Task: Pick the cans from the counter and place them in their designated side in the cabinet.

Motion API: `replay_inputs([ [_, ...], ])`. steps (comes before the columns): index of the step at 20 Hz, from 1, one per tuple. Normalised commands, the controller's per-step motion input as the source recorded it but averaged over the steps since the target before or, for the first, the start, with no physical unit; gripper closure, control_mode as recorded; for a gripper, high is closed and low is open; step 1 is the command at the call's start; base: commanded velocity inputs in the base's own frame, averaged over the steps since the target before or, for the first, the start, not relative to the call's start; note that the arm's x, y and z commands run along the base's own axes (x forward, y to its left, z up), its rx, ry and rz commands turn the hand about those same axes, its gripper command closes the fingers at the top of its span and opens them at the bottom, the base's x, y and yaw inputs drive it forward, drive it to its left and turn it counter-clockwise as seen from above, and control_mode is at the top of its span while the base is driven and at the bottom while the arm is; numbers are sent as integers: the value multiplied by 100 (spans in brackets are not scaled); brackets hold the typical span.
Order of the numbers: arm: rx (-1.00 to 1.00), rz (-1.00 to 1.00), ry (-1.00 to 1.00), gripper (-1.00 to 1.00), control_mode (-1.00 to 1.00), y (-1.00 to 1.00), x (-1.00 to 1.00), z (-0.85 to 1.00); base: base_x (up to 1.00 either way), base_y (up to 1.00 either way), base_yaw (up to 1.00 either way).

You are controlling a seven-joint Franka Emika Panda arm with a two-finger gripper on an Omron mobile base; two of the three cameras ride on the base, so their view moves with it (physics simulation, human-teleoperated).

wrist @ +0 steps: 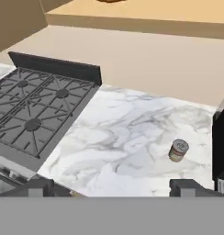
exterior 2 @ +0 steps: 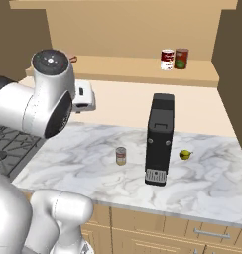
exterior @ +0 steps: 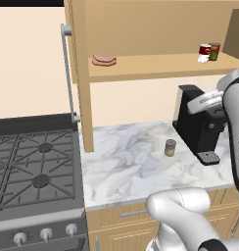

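Left base view: red can with white band (exterior: 204, 52) already sits on the cabinet (exterior: 141, 29) shelf, right side, touching a darker red can (exterior: 214, 51) with a green patch. So I'd call one of two done. Grey-olive can (exterior: 170, 147) stands upright on the counter (exterior: 126, 162), just left of the black coffee machine (exterior: 197, 122). Something pinkish and flat (exterior: 104, 60) lies on the shelf's left end; can't tell what it is. Cabinet door (exterior: 75, 49) hangs open over the stove (exterior: 33, 166). The arm's wrist is cut off by the right edge, so there's no read on the jaws here.

Right base view: same picture from the other side, with both red cans on the shelf and the grey-olive can on the marble left of the machine. A small yellow-green fruit (exterior 2: 185, 155) sits right of the machine. The arm's wrist blocks part of the shelf's left end and part of the hand itself.

Hand view: gripper (wrist: 111, 187) is spread wide, nothing between the tips, high above the counter. The remaining can lies ahead near the right tip, label too small to read. Coffee machine is cropped at the right edge. What's left: pick this can and shelve it.
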Motion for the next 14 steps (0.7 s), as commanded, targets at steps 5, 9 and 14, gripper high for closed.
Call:
replay_inputs([
  [5,12,-15,25,-100,-100,11,-42,-28,0,0,0],
  [9,-4,-14,3,-100,-100,15,-18,-34,0,0,0],
  [14,-8,-17,0,-100,-100,5,-6,-33,0,0,0],
])
